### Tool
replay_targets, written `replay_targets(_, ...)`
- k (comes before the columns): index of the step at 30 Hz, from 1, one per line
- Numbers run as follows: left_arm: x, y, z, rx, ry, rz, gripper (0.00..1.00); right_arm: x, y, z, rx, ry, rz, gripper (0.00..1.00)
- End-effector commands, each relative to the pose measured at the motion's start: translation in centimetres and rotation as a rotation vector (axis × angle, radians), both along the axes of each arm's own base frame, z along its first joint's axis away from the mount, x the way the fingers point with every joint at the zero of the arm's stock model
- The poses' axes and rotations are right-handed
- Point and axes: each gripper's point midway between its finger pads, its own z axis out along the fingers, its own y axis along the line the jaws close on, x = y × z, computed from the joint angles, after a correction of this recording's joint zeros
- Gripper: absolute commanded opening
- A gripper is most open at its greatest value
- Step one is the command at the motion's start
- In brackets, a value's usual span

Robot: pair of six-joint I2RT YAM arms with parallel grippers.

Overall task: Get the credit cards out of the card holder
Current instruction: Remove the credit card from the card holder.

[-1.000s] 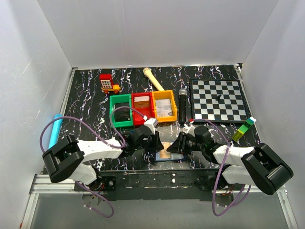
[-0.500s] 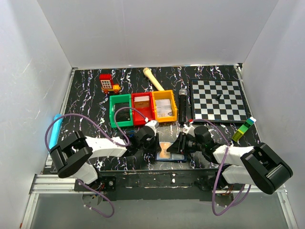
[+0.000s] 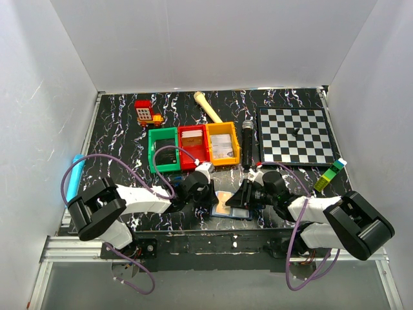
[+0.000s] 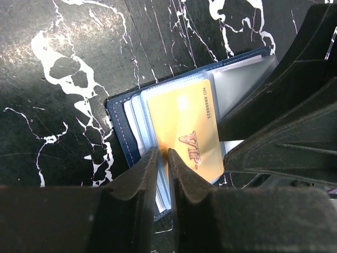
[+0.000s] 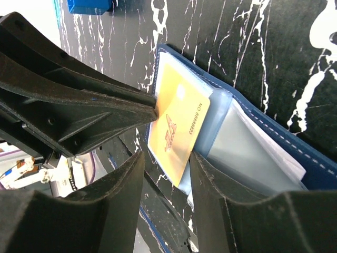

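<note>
The card holder (image 3: 230, 208) lies open at the near edge of the table (image 3: 116, 129). The left gripper (image 4: 163, 174), narrower than a second ago, closes around the edge of the yellow card (image 4: 184, 126); a true grip I cannot tell. The right gripper (image 5: 166, 179) stands half open, empty. Next: pinch firmly, pull it out.

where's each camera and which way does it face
top external: above and behind the robot, looking down on the table; left arm and right arm show
left wrist: on left arm, looking down at the card holder; left pincer at bottom
right wrist: on right arm, facing the card holder from the opposite side; right pincer at bottom
shared: both wrist views show the orange card
</note>
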Motion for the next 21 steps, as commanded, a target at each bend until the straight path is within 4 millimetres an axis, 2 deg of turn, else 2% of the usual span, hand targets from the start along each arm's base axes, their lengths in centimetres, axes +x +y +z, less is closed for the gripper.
replay_targets(1,-1.09,1.40,-1.18,0.039,0.028,0.000,0.14,0.81,0.01,0.26,0.010,-0.034,-0.037,0.48)
replay_targets(15,-1.43,1.43,-1.45,0.032,0.043,-0.003,0.14,1.19,0.14,0.72,0.037,-0.041,-0.058,0.49)
replay_targets(21,-1.60,1.64,-1.71,0.036,0.049,-0.002,0.12,1.24,-0.12,0.33,0.033,-0.029,-0.074,0.49)
